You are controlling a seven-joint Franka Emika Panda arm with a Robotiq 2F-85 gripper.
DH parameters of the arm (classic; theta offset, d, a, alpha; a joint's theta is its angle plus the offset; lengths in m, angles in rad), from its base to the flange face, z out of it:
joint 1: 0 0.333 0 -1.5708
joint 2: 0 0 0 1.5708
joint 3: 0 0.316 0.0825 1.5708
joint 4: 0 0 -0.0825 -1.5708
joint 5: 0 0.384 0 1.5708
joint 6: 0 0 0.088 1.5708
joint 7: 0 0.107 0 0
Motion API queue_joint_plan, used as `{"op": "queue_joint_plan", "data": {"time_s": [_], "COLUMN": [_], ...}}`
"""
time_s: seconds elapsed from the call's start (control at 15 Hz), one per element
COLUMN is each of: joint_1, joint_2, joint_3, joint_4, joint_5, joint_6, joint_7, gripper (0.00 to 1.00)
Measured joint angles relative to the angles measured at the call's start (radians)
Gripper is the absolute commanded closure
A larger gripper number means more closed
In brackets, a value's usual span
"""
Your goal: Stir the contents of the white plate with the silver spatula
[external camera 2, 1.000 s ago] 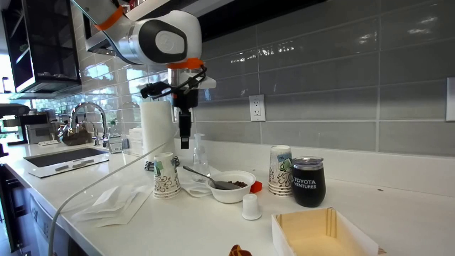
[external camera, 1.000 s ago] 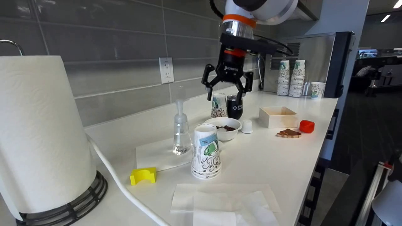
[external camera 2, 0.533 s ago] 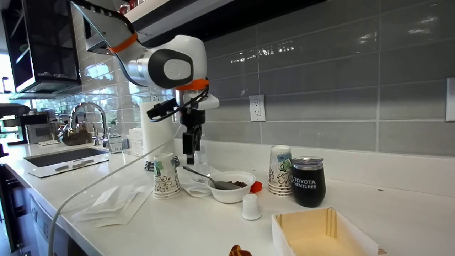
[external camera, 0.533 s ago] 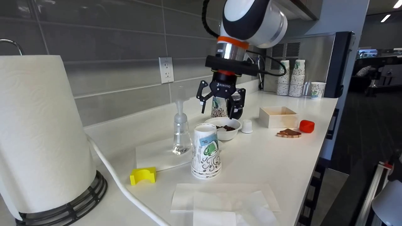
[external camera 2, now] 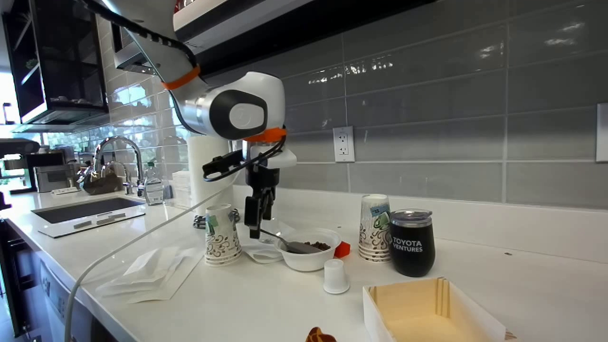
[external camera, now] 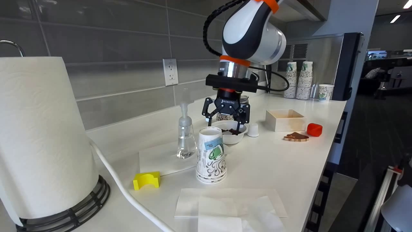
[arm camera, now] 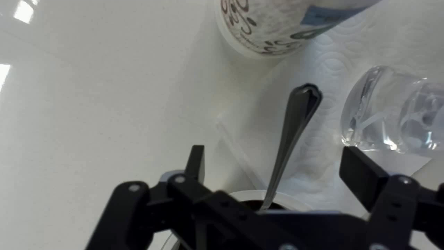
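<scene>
Orange-banded white arm (external camera: 238, 29), black hand (external camera: 223, 127)

"What's on the black tumbler (external camera 2: 412, 259), right in an exterior view?"
"TOYOTA VENTURES, in white letters."
"And the gripper (external camera: 224, 127)?"
"ROBOTIQ, small, on its body."
"The blue label (external camera: 213, 143) on the near cups (external camera: 210, 170)?"
"Too small to make out."

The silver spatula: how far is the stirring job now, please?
Looks done so far: the tool is at the silver spatula, its open jaws either side of the handle in the wrist view.
In hand: nothing yet; the handle touches neither jaw there.
Left: closing on the handle, then stirring the dark contents of the white plate, where the blade lies.
</scene>
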State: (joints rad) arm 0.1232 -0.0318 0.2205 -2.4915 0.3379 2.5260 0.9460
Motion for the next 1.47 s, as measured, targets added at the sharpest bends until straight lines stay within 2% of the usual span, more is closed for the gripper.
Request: {"op": "queue_joint_plan", "data": {"time_s": [0.2, 0.27, 0.33, 0.47, 0.67, 1.0, 1.13, 1.2, 1.47], "joint_1": [0.002, 0.004, 0.005, 0.008, 0.01, 0.014, 0.014, 0.015, 0.016], "joint_2": [0.022, 0.028, 0.033, 0.042, 0.051, 0.051, 0.051, 0.052, 0.051], "joint_3": [0.0, 0.0, 0.0, -0.001, -0.001, -0.005, -0.005, -0.005, -0.006], "joint_4": [0.013, 0.016, 0.019, 0.025, 0.031, 0.033, 0.033, 0.033, 0.033], "joint_5": [0.0, 0.0, 0.0, 0.0, 0.0, 0.001, 0.001, 0.001, 0.002], "joint_6": [0.0, 0.0, 0.0, 0.0, 0.0, 0.001, 0.001, 0.001, 0.001], "joint_7": [0.015, 0.018, 0.021, 0.027, 0.03, 0.031, 0.031, 0.031, 0.031], "gripper": [0.0, 0.04, 0.27, 0.32, 0.58, 0.96, 1.0, 0.97, 0.96]}}
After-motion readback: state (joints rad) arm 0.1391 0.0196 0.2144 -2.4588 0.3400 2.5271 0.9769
